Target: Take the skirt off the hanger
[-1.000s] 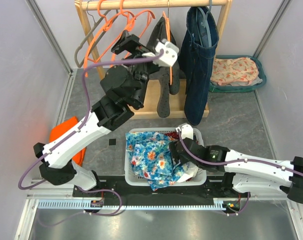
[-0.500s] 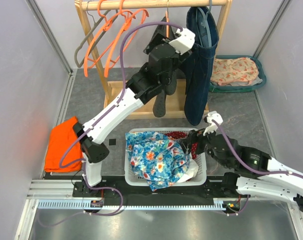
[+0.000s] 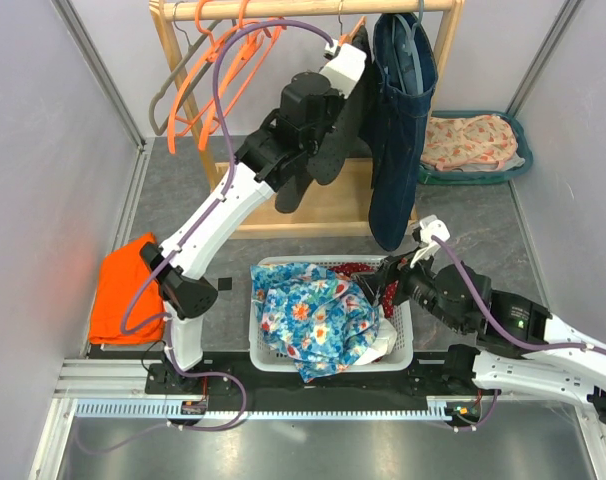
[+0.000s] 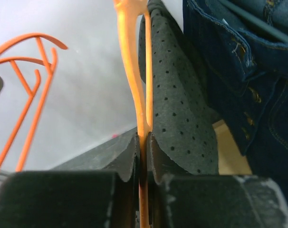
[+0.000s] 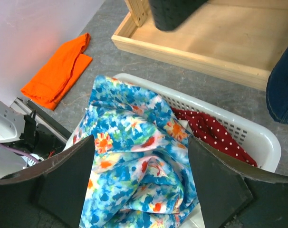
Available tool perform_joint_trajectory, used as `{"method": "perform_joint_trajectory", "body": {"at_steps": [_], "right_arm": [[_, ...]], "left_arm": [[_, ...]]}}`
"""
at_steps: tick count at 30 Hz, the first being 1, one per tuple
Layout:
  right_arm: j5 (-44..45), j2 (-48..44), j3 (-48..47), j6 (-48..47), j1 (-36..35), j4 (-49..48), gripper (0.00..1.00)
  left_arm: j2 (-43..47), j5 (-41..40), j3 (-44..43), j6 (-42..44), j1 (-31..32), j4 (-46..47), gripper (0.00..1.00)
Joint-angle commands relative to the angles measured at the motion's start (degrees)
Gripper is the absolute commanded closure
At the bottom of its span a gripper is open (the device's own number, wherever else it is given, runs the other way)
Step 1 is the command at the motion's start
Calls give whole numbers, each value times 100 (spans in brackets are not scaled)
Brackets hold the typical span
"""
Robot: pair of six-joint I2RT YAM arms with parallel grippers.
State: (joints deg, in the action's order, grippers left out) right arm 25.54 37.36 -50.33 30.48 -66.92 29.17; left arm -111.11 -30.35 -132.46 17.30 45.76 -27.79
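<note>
A dark grey dotted skirt [image 4: 179, 95] hangs on an orange hanger [image 4: 133, 71] from the wooden rail. In the top view its lower lobe [image 3: 291, 195] shows below the left arm. My left gripper [image 4: 143, 142] is shut on the hanger's thin orange bar, just left of the cloth, high up by the rail [image 3: 359, 38]. My right gripper [image 5: 141, 180] is open with nothing between its fingers. It hovers over the white basket [image 3: 403, 345] at the front of the table [image 3: 385, 285].
The basket [image 5: 258, 137] holds a blue floral cloth [image 5: 134, 142] and a red dotted cloth [image 5: 206, 128]. A denim garment [image 3: 398, 110] hangs right beside the skirt. Empty orange hangers [image 3: 218, 70] hang left. An orange cloth [image 3: 123, 285] lies left; a teal tray [image 3: 518, 135] stands back right.
My left arm swung right along the rail to the skirt's hanger and its jaws closed on the bar. My right gripper lifted back out of the basket, still open.
</note>
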Motion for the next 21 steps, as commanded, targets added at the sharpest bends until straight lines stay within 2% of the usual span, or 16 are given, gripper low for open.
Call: {"method": "perform_joint_trajectory", "body": {"at_steps": [1,7,13,14,15,16,17,19,20,21], "right_arm": [[144,8,-408,-209,-15,-104,16],[232,43,-452,-244,-23,-122,19],[276,122,-443,-323,-15,-201,21],[285,139,-452,-332,-15,-218,20],[294,166,-461,-341,-15,-219,20],[302,175,-452,-358,-15,-236,20],[311,183,-452,-367,-23,-236,20],[329,192,-443,-350,-23,-245,20],[338,184,-417,-332,-15,-245,20],[346,175,-408,-332,-15,-245,20]], "left_arm": [[-51,854,-226,-482,-330,-446,98],[-77,2056,-429,-771,-726,-806,98],[37,2551,-552,-913,-823,-868,98],[45,2604,-552,-869,-823,-868,94],[46,2665,-561,-860,-823,-868,83],[46,2796,-544,-834,-823,-877,62],[46,2841,-544,-807,-823,-877,35],[11,2868,-544,-798,-823,-877,26],[-16,2868,-561,-790,-823,-877,18],[-68,2877,-622,-790,-823,-877,17]]}}
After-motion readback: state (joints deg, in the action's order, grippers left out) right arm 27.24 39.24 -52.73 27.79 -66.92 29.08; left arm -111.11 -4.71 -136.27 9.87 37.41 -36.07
